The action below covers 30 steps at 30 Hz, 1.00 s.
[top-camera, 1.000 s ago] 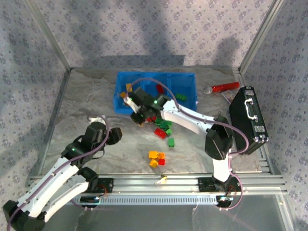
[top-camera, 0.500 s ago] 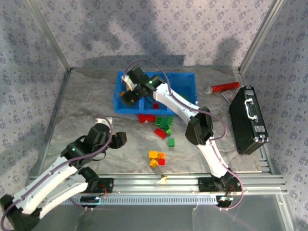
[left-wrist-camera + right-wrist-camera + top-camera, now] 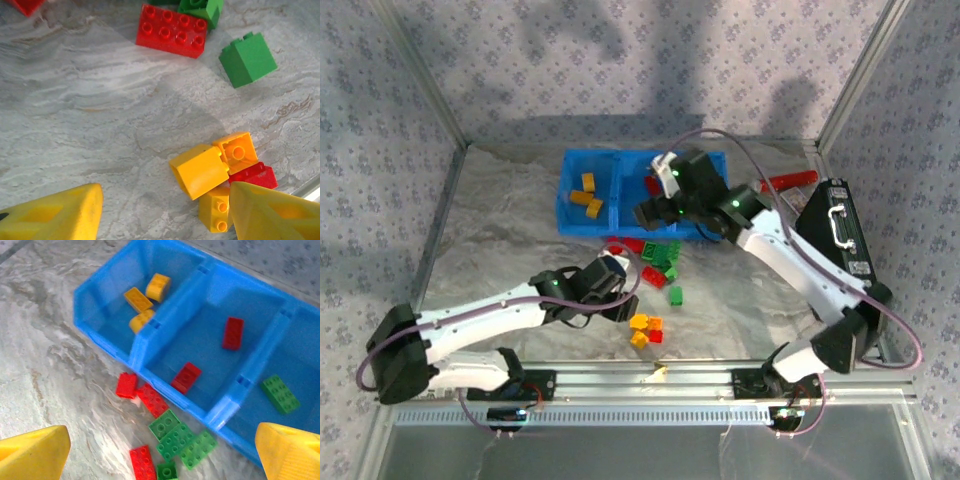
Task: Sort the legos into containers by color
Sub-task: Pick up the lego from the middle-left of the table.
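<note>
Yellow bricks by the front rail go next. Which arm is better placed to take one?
Left. The left fingers stand open just above the yellow bricks; the right fingers, also open and empty, hang farther back by the blue tray.

You have open grey marbled tabletop [image 3: 490, 230] left of the bright blue three-compartment plastic tray [image 3: 582, 226], which blocks far centre. Loose red, green and yellow plastic bricks [image 3: 660, 262] crowd the ground just near of it. The black hard case with a silver handle [image 3: 835, 250] walls off the right.
</note>
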Each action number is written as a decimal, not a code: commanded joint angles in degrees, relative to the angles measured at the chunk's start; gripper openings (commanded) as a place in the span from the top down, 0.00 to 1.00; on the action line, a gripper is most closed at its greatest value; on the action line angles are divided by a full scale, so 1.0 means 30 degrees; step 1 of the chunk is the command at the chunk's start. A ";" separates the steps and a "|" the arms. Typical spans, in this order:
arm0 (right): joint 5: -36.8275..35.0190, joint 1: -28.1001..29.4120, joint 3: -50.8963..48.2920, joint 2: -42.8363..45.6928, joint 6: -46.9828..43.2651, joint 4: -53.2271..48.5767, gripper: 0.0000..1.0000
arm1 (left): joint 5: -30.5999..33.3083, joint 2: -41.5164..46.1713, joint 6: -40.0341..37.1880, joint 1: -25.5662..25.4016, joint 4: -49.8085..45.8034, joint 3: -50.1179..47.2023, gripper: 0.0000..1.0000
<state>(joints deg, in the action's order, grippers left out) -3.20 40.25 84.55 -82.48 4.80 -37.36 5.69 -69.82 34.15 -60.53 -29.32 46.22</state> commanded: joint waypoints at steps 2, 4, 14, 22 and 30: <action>0.0184 -0.0558 -0.3001 0.1364 0.1435 0.0829 0.03 | -0.0764 -0.1888 0.0659 -0.0420 0.0027 0.1439 0.32; 0.0336 -0.0858 -0.3979 0.2018 0.1663 0.0883 0.03 | -0.0856 -0.2991 0.0711 -0.0759 -0.0392 0.2121 0.32; 0.1150 -0.2217 -0.7237 0.3918 0.2092 0.1929 0.03 | -0.1341 -0.6300 0.1473 -0.1297 -0.0922 0.3661 0.35; 0.1482 -0.2803 -0.8282 0.4639 0.2195 0.2198 0.03 | -0.1493 -0.7774 0.1696 -0.1355 -0.1906 0.4114 0.38; 0.1631 -0.2928 -0.8849 0.4989 0.2396 0.2464 0.04 | -0.2060 -0.8292 0.2032 -0.1355 -0.1367 0.3991 0.38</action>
<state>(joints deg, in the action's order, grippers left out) 0.91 31.81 58.74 -68.82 11.18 -30.94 1.19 -93.25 39.09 -64.16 -33.15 57.30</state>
